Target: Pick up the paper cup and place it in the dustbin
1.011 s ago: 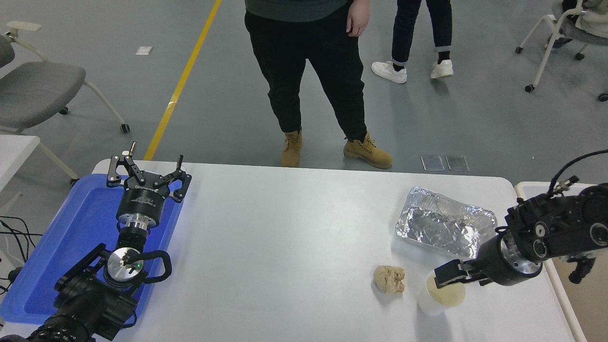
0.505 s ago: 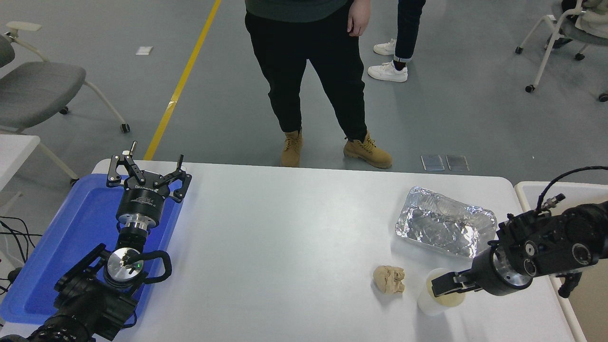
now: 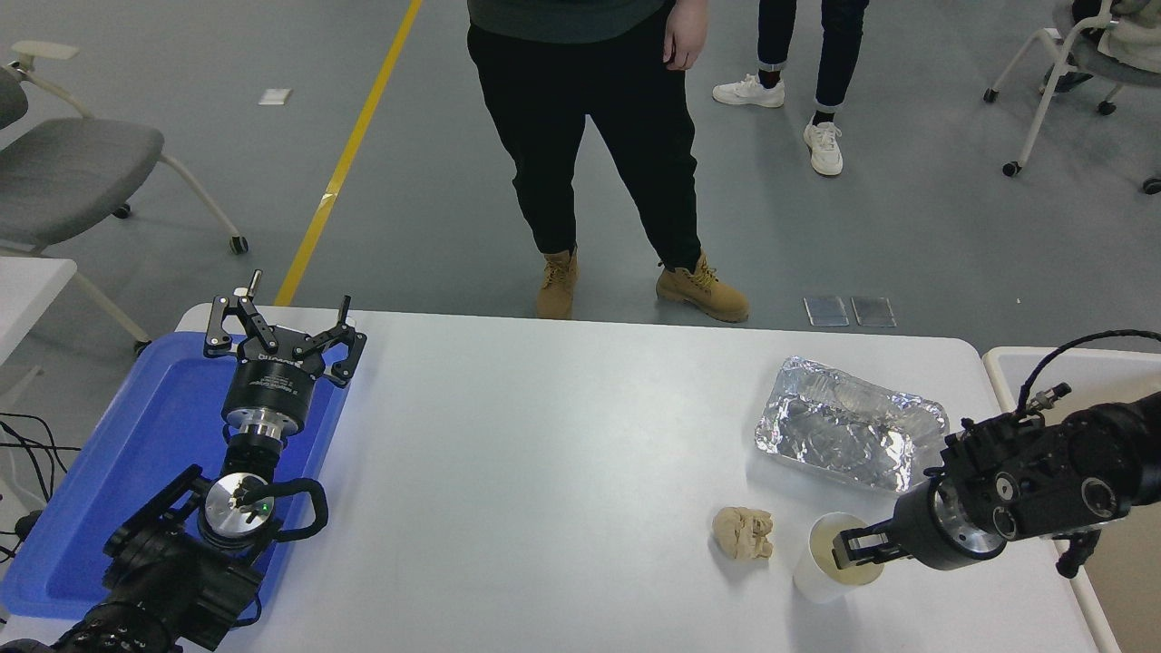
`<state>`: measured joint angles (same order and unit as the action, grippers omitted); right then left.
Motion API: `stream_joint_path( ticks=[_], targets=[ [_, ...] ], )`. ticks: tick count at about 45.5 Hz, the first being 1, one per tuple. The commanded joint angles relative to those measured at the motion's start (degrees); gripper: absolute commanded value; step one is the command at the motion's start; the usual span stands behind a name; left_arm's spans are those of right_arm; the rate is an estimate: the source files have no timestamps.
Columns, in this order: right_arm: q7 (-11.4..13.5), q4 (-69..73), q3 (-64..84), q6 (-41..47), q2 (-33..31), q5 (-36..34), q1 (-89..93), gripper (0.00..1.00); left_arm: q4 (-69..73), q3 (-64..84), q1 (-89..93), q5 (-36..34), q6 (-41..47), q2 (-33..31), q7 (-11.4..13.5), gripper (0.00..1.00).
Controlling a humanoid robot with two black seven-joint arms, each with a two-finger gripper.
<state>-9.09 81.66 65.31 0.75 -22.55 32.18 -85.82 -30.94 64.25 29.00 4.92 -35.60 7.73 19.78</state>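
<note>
While one paper cup (image 3: 830,570) stands, two arms show.

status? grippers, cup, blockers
Left gripper open, parked over blue tray. Right gripper at paper cup rim, grip unclear. Cup upright on table. Paper wad beside it; dustbin at right.

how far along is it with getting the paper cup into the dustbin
Early stage. Done: the right end effector has reached the paper cup and sits at its rim, near the crumpled paper wad. In hand: the grasp; whether it has closed on the rim is unclear, and the cup stands on the table. Left: lifting it, carrying it right to the dustbin and dropping it in. The left end effector is parked over the blue tray.
</note>
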Motion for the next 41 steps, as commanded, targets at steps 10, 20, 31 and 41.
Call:
stream_joint_path(
  ticks=[10,20,31,41],
  targets=[
    [0.22,0.25,0.43,-0.23,-0.30,0.08,-0.75,0.00,0.00,0.00,0.00,0.00,0.00,0.00,0.08,1.00],
    [0.13,3.23,2.45,0.65,-3.20,0.78,-5.23,0.00,0.00,0.00,0.00,0.00,0.00,0.00,-0.01,1.00],
    [0.13,10.18,7.72,1.97,-7.24,2.19,-16.56,0.00,0.00,0.00,0.00,0.00,0.00,0.00,-0.01,1.00],
    [-0.14,14.66,12.29,10.05,-10.85,5.79,-31.86,0.00,0.00,0.00,0.00,0.00,0.00,0.00,-0.01,1.00]
  ],
)
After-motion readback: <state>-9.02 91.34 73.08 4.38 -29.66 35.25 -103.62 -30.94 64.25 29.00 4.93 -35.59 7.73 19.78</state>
